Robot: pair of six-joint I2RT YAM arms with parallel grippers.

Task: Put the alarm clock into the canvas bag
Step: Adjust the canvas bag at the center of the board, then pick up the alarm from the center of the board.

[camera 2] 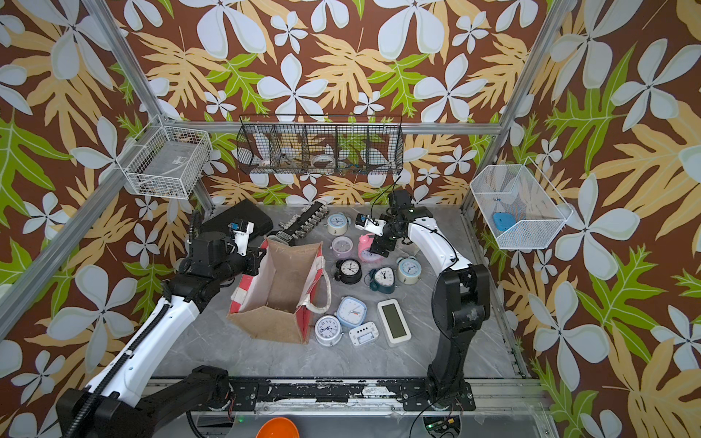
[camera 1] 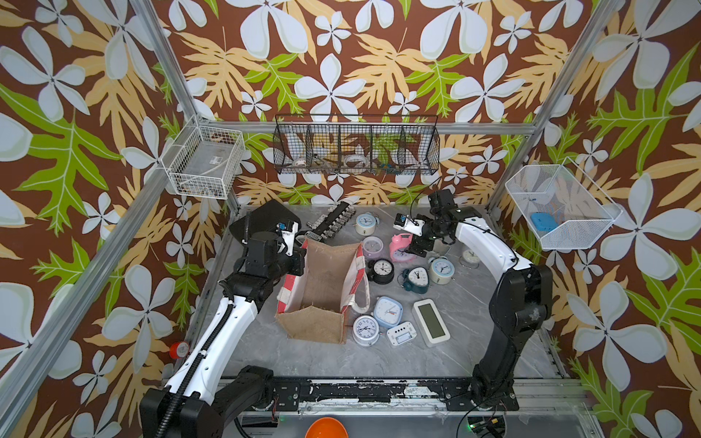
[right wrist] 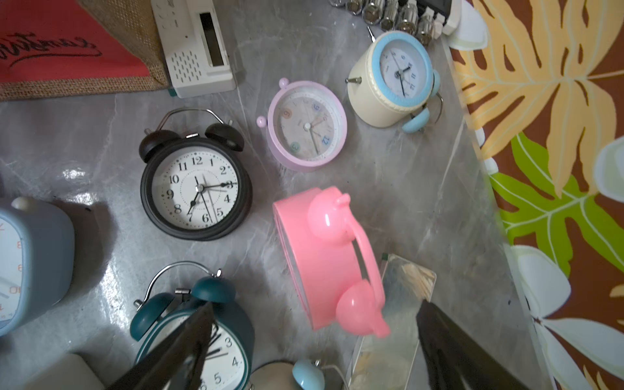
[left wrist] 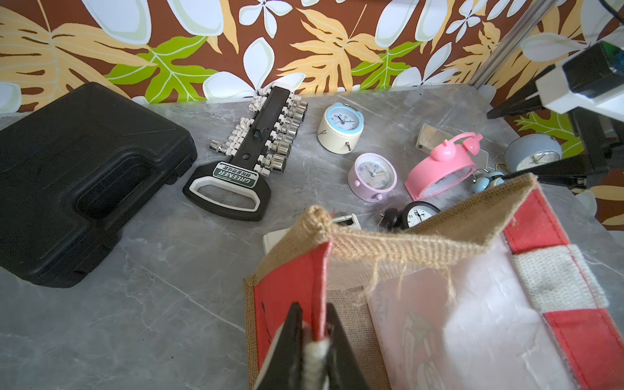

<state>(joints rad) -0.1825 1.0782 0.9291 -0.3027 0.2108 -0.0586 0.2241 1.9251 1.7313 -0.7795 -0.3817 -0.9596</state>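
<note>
Your canvas bag (camera 1: 315, 322) stands open in the middle of the grey table (camera 1: 265, 352). It is rough and tan on the front and back. Its sides are red and white striped, it is pale inside, and it has white straps. Your left gripper (left wrist: 312, 320) is pinched tight on the top edge of the bag's red side.

Your right gripper (camera 1: 416, 248) hangs over the pink alarm clock (right wrist: 324, 256) with its jaws wide apart. That clock has two round bells and a handle. It stands upright to the right of the bag, toward the back of the table, just beside a lilac clock (right wrist: 307, 126).

Now count. You have one bag, nine clocks with hands (the pink and lilac ones are two of them) and three white digital clocks. There is also one black case (left wrist: 77, 175) and one rack of sockets (left wrist: 256, 148).
</note>
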